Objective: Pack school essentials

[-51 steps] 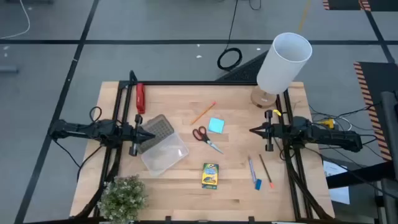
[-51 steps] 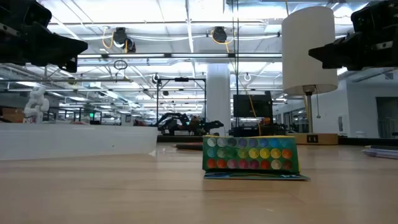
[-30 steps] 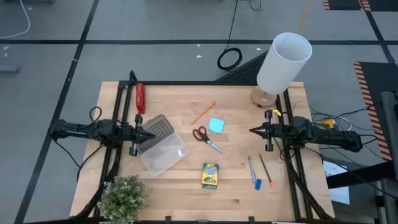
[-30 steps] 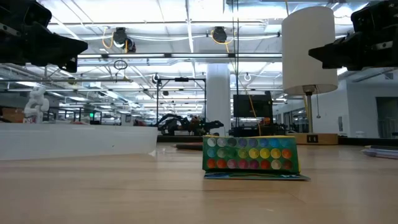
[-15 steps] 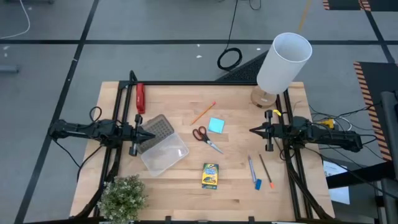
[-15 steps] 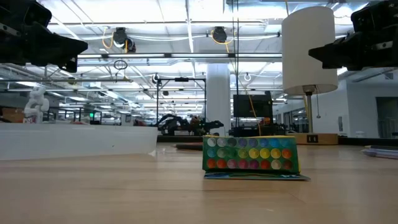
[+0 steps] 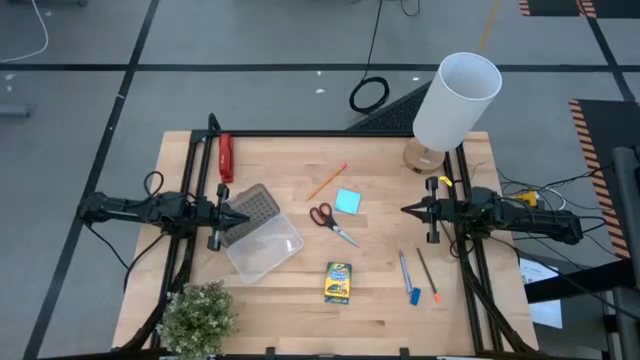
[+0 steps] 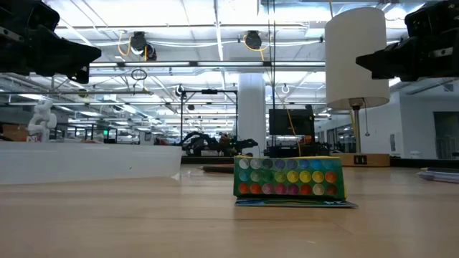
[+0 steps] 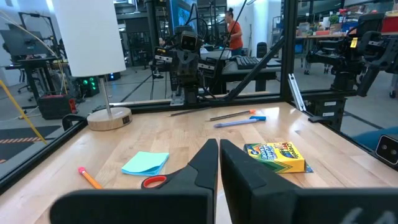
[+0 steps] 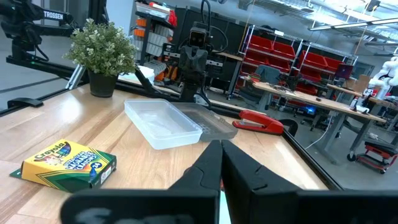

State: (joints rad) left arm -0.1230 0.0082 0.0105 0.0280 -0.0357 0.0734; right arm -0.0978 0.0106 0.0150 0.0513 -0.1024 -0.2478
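On the wooden table lie red-handled scissors [image 7: 328, 219], a light-blue notepad [image 7: 348, 201], an orange pencil [image 7: 327, 181], a yellow-green crayon box [image 7: 338, 282], a blue pen [image 7: 404, 270], a dark pencil [image 7: 427, 274] and a tiny blue eraser [image 7: 414, 296]. An open clear plastic case [image 7: 262, 244] with a grey dotted lid [image 7: 255, 208] sits at the left. My left gripper [image 7: 244, 219] hovers shut over the case's lid edge. My right gripper [image 7: 406, 210] hovers shut at the right, above the table. Both touch nothing.
A red bar-shaped tool [image 7: 226, 157] lies at the far left. A lamp with a white shade [image 7: 456, 100] stands at the far right corner. A small potted plant [image 7: 198, 318] stands at the near left corner. Black frame rails run along both sides.
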